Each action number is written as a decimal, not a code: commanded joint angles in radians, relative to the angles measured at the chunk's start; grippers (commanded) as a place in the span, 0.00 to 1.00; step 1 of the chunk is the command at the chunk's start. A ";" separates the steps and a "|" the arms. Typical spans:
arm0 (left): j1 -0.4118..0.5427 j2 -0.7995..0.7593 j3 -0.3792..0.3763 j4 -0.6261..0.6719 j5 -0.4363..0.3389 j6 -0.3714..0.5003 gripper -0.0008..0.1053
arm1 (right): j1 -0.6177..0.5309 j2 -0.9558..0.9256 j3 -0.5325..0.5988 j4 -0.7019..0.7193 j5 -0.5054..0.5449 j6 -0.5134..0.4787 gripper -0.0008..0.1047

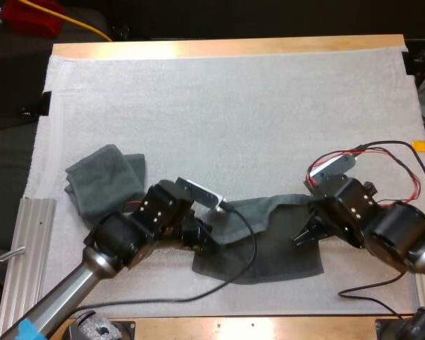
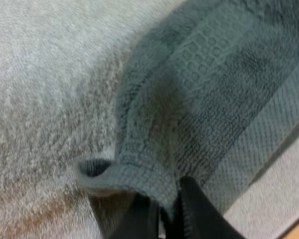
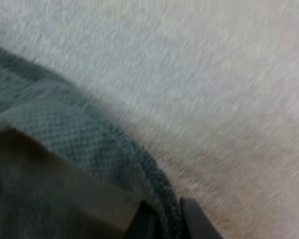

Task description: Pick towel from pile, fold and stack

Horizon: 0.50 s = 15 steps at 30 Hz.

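The wooden worktop carries a white terry mat. Near its front edge, between the arms, a dark grey-green towel lies spread out, and a second folded grey-green towel sits to its left. The left pincer and right pincer each pinch the spread towel's hem at opposite ends. Folding looks begun. The next move likely calls for both ends to be lifted evenly and carried across.
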 commanded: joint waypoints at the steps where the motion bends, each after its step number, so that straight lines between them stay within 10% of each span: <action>1: 0.022 0.013 0.000 -0.017 0.015 -0.003 0.01 | -0.018 0.019 -0.001 0.000 -0.035 -0.001 0.02; 15: 0.246 0.205 0.000 -0.142 0.266 0.017 0.01 | -0.173 0.225 -0.001 -0.102 -0.164 0.022 0.02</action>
